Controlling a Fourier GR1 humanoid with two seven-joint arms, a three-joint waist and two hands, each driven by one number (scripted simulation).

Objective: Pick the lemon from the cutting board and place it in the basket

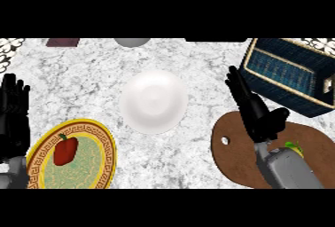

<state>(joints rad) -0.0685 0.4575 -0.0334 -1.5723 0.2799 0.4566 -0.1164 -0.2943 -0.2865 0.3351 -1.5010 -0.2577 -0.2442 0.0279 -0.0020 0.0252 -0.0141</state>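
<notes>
Right now my right hand [256, 111] hovers over the brown cutting board [230, 162], fingers straight and holding nothing. The lemon [295, 148] lies on the board, mostly hidden beside my right wrist, only a yellow-green sliver showing. I judge this the reach, before any grasp. Next I should draw the hand back over the lemon and curl round it, then carry it to the basket [288, 75] just beyond. My left hand [14, 111] rests open at the table's [98, 80] left edge.

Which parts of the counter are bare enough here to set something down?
Bare marble lies between the white plate and the cutting board, and above the yellow plate holding the red pepper. It is crowded at right: the right hand sits between board and basket, forearm partly hiding the lemon.
</notes>
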